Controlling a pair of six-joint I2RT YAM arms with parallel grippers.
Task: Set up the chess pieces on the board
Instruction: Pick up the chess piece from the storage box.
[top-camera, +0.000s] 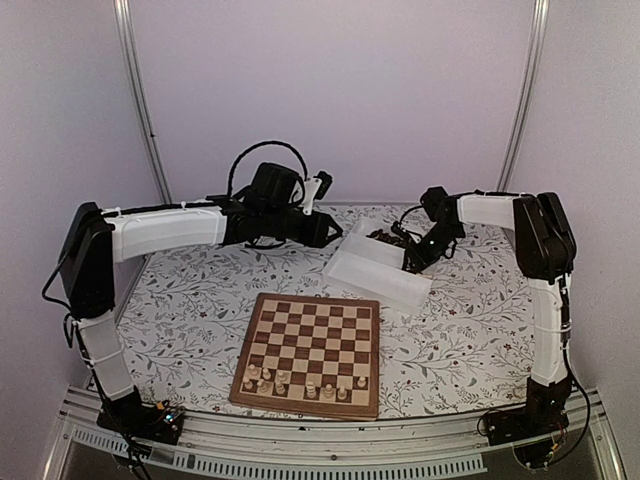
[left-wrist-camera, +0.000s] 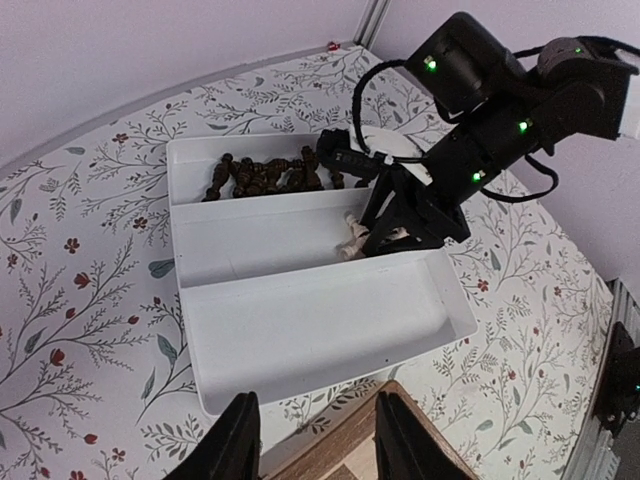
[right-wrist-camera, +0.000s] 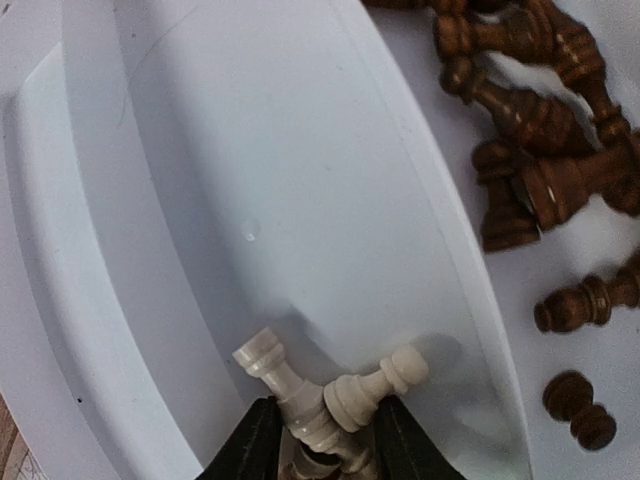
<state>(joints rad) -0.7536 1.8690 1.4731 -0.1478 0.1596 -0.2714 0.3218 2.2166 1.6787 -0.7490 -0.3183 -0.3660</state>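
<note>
Reaching down into the white tray (left-wrist-camera: 300, 320) with the right pincer (right-wrist-camera: 325, 445), jaws flanking a few pale chess pieces (right-wrist-camera: 330, 395) lying crossed; not showing whether gripping them. Hovering the left pincer (left-wrist-camera: 315, 440), moderately parted and empty, near the tray. Lying heaped in the neighbouring compartment, dark pieces (right-wrist-camera: 530, 110). Standing along the near rows of the board (top-camera: 312, 335) on the counter (top-camera: 180, 320), upright pale pieces (top-camera: 305, 385).
</note>
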